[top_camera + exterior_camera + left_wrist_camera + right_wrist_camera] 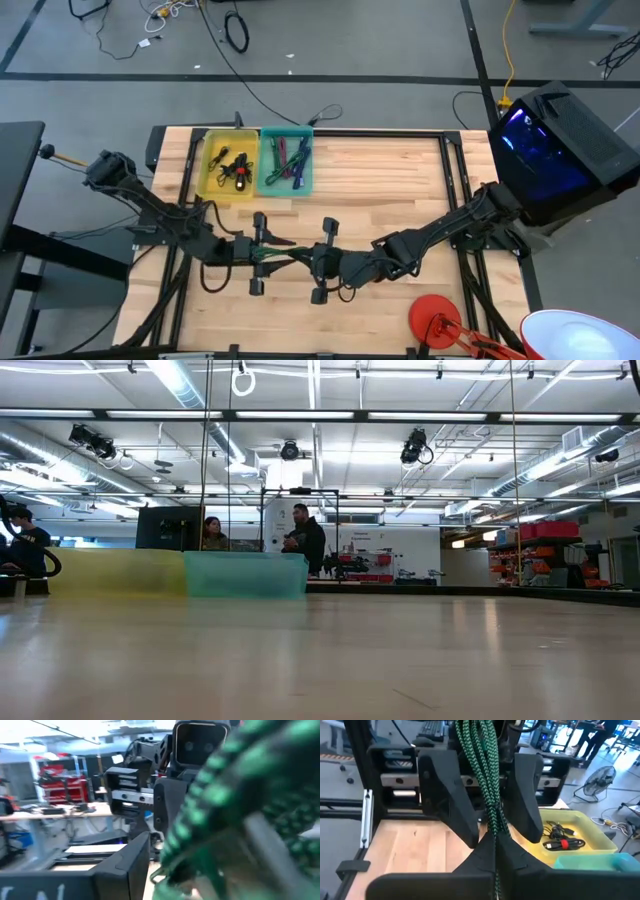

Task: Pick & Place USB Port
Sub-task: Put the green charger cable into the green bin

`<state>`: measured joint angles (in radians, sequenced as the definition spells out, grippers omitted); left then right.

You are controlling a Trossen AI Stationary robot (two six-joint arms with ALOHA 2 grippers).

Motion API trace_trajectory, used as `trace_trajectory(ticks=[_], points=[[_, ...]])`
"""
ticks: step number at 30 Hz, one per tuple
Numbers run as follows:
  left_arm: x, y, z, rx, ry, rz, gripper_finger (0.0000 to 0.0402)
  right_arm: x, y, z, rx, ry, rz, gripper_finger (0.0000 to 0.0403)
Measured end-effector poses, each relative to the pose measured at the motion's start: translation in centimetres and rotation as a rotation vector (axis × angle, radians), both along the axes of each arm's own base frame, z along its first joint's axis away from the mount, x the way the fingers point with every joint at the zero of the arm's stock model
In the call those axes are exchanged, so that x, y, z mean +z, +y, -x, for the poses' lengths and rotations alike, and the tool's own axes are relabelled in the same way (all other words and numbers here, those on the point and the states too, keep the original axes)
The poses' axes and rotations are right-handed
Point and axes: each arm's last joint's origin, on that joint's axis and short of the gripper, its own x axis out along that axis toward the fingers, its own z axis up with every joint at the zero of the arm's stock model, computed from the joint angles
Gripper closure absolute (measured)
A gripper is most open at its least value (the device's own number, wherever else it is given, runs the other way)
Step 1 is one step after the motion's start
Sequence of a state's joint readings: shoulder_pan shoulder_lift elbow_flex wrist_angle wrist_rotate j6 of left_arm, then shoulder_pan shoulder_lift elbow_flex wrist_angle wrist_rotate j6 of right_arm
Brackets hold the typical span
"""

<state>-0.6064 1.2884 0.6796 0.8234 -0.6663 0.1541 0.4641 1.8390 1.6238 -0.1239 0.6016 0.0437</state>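
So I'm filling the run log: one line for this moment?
left gripper: around green cable | right gripper: shut on green cable | yellow bin, teal bin: behind

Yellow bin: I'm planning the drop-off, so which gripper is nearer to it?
Left. The left gripper sits just below-right of the yellow bin in the high view; the right gripper lies farther right, mid-table.

A green braided cable (485, 775) hangs bunched in loops above the table (410, 842), pinched at one end between the right hand's (495, 845) closed fingers.
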Motion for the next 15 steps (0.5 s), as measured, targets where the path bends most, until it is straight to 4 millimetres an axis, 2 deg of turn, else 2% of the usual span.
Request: trace_trajectory(ticks=[2,4,9,15], points=[[0.0,0.3,-0.3,-0.029,-0.002,0.02,0.0231,-0.2,0.0,0.0,-0.005,0.009,0.007,0.0403],[0.0,0.5,-0.5,-0.054,-0.006,0.036,0.0253,-0.3,-0.1,-0.1,-0.024,0.018,0.019,0.0403],[0.0,0.6,-0.5,-0.057,-0.01,0.034,0.0374,-0.4,-0.5,-0.2,-0.029,0.025,0.022,0.0403],[0.0,0.8,-0.6,-0.038,-0.005,0.033,0.0383,-0.6,-1.2,-0.4,-0.046,0.043,0.034,0.0403]])
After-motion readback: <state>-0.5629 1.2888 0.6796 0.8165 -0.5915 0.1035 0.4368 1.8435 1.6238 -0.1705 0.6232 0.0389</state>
